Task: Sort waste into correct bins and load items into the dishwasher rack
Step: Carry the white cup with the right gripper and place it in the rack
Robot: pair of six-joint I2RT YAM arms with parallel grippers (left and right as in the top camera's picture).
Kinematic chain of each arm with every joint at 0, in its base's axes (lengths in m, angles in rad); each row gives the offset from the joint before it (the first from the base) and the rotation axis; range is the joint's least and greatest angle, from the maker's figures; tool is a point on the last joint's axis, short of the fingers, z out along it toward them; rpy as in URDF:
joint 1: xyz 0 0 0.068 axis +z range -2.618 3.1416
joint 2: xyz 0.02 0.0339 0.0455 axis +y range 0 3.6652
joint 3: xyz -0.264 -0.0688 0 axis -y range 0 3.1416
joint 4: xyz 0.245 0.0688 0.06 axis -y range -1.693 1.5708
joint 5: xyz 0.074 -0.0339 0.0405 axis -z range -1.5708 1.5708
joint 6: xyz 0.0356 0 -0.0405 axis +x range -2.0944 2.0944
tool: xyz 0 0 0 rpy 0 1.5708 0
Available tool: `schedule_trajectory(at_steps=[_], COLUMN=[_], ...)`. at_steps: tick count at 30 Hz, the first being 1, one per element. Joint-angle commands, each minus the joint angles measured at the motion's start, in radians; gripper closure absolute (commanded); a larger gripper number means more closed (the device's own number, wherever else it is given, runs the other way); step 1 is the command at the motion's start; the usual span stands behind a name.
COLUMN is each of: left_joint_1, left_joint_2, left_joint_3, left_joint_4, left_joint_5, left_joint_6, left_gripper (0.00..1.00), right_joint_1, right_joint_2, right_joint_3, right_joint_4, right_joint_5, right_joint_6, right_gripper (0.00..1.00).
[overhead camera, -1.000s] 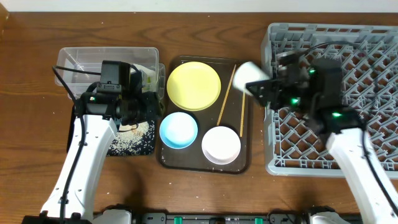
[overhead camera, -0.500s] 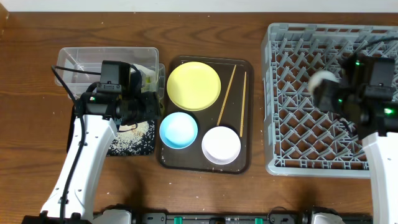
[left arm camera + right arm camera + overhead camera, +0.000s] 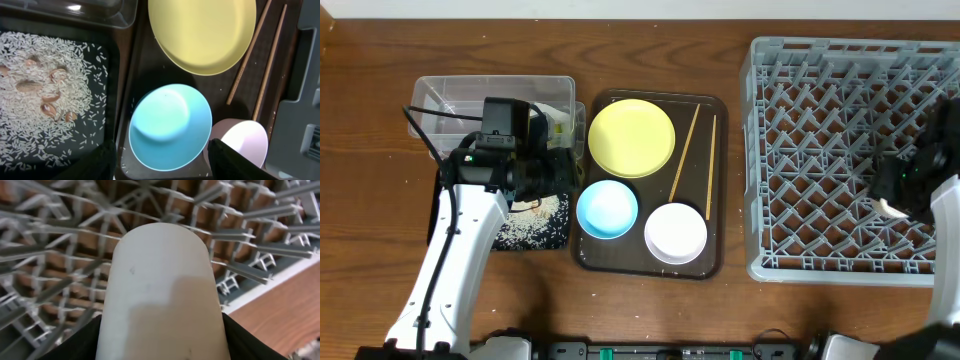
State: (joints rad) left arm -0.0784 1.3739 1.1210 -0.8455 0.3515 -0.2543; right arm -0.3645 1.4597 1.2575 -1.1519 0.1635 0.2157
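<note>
My right gripper is shut on the small whitish cup, holding it over the right side of the dishwasher rack; overhead, only a sliver of the cup shows under the arm. My left gripper hangs open above and to the left of the light blue bowl, its fingers clear of it. Near it are the yellow plate, the pale pink bowl and two chopsticks. Rice covers the black tray bin. A green-and-yellow wrapper lies in the clear tub.
The plate, bowls and chopsticks rest on a dark brown serving tray between the bins and the rack. Brown scraps lie among the rice. Bare wooden table shows just past the rack's front edge.
My right arm has carried the cup from the serving tray's upper right corner across the rack to its right side. The left arm has stayed in place.
</note>
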Motion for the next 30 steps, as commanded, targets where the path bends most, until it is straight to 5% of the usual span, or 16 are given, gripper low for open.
schedule_trajectory(at_steps=[1,15,16,19,20,26,30], left_joint_1=[0.005,0.005,0.005,0.005,0.005,0.005,0.005], left_joint_2=[-0.008,-0.008,-0.008,-0.008,-0.008,-0.008,-0.008], left_joint_3=[0.013,0.013,0.013,0.013,0.013,0.013,0.013], left_joint_4=[-0.003,-0.004,-0.004,-0.004,-0.004,-0.007,-0.014], left_joint_5=[-0.013,-0.013,-0.013,-0.013,-0.013,-0.013,-0.013], left_joint_6=[0.013,0.013,0.013,0.013,0.013,0.013,0.014], left_gripper=[0.39,0.38,0.38,0.38,0.38,0.38,0.37], right_joint_1=[-0.043,-0.093,-0.093,-0.093,-0.093,-0.092,-0.092], right_joint_2=[0.034,0.137,0.142,0.154,0.155,0.155,0.155], right_joint_3=[0.018,0.008,0.005,0.003,0.003,0.004,0.005], right_joint_4=[0.0,-0.005,-0.004,-0.003,0.001,0.027,0.034], right_joint_5=[0.035,0.034,0.034,0.011,-0.005,-0.104,-0.146], right_joint_6=[-0.004,-0.004,-0.003,-0.003,-0.004,-0.004,-0.031], right_gripper=[0.99,0.93,0.87,0.27,0.19,0.03,0.04])
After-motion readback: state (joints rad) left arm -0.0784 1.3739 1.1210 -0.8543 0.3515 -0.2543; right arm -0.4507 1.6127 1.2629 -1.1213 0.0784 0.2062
